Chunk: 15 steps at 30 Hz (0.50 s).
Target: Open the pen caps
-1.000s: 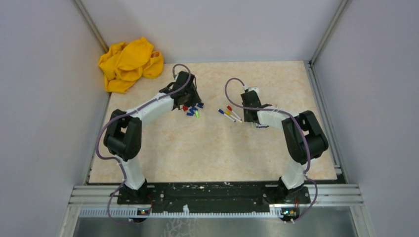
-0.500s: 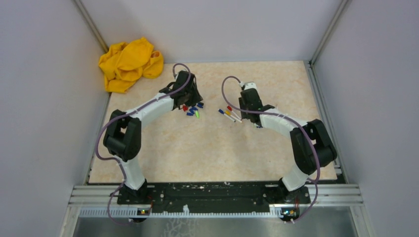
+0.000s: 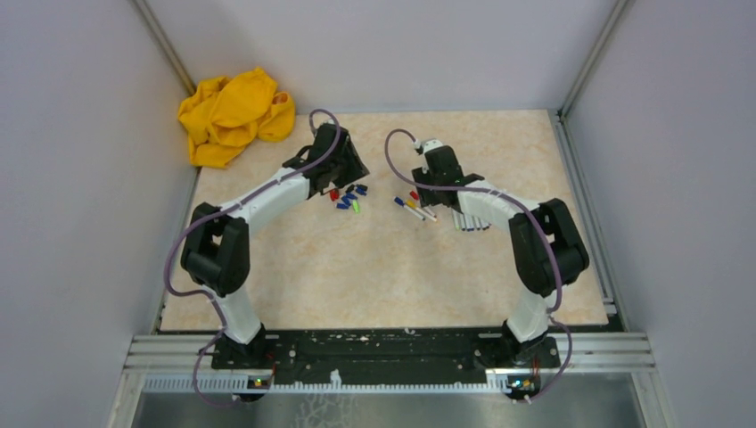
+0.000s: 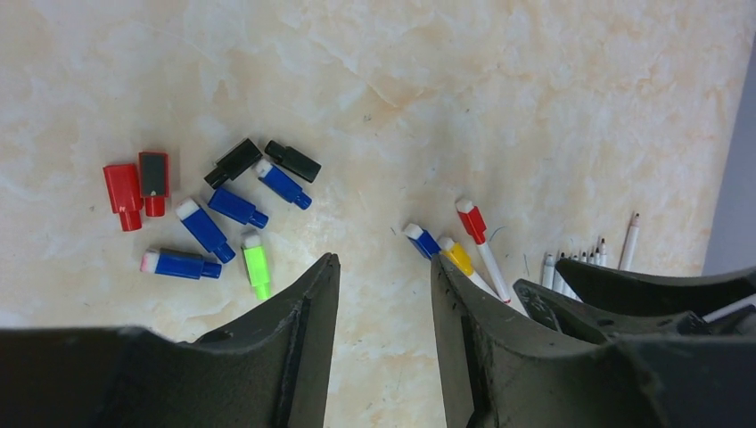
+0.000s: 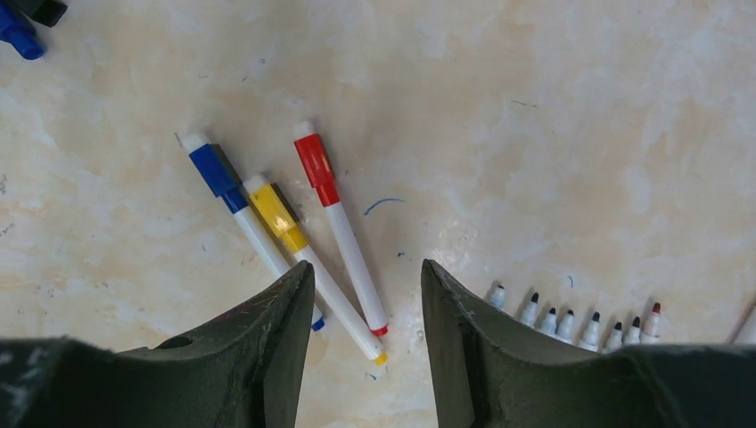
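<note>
Top view. Table (image 3: 374,267) has a marbled beige surface. A yellow cloth (image 3: 234,114) is bunched at the 11 o'clock corner, well apart from everything else.

Loose pen caps (image 4: 238,207) are scattered just off table centre toward 10 o'clock, all lying flat. Count: four blue, two red, two black, one green cap (image 4: 257,266). The two reds lie side by side and touch. One red carries a dark panel on its face. Any print on the caps is too small to read.

Left gripper (image 4: 383,263) hangs over the table just beside the scatter, which sits at its 10 o'clock in the wrist view. Fingers parted, bare table in the gap, nothing gripped.

Three capped pens (image 5: 352,259) lie just off centre toward 3 o'clock, near parallel, with white barrels. A blue cap (image 5: 214,169), a yellow cap (image 5: 275,214) and a red cap (image 5: 315,169) are each seated on their pen. The blue and yellow pens touch along their length; the red lies just beside them. No lettering legible on the barrels.

Right gripper (image 5: 367,266) hovers over the tail ends of these pens. Fingers spread wide; the yellow and red tail ends show in the gap below, nothing gripped.

Row of uncapped pens (image 5: 571,321) at 3 o'clock from centre, side by side. Tips are bare and mostly dark, one reddish. The row is partly hidden behind the right finger.
</note>
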### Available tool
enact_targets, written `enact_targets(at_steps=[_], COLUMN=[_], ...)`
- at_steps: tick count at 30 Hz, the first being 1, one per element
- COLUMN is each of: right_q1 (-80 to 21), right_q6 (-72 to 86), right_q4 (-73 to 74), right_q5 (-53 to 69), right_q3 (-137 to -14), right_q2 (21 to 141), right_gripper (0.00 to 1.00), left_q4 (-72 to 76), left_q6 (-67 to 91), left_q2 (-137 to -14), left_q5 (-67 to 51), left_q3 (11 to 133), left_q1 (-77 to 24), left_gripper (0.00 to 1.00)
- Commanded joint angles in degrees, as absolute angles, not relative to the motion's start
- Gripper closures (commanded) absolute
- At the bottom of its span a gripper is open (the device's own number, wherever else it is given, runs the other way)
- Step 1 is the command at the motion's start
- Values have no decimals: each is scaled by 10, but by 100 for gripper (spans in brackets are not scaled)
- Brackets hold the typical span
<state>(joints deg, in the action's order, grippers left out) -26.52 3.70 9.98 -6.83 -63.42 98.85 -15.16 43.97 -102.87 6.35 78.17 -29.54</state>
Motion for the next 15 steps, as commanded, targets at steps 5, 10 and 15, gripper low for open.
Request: enact_targets(at_steps=[5, 10, 15], right_q1=[-270, -270, -270], right_q6=[24, 23, 21], right_q4=[118, 126, 128], right_q5=[-31, -27, -29], right_q3=[-694, -706, -708], right_q2=[1036, 1055, 1070], right_gripper=[52, 52, 52], left_q4=[-134, -133, -130], left_q6=[442, 444, 443], left_q2=[-1011, -1009, -1006], left_q5=[42, 38, 38], left_q3=[775, 774, 770], left_q1=[-300, -300, -299], left_gripper=[49, 45, 44])
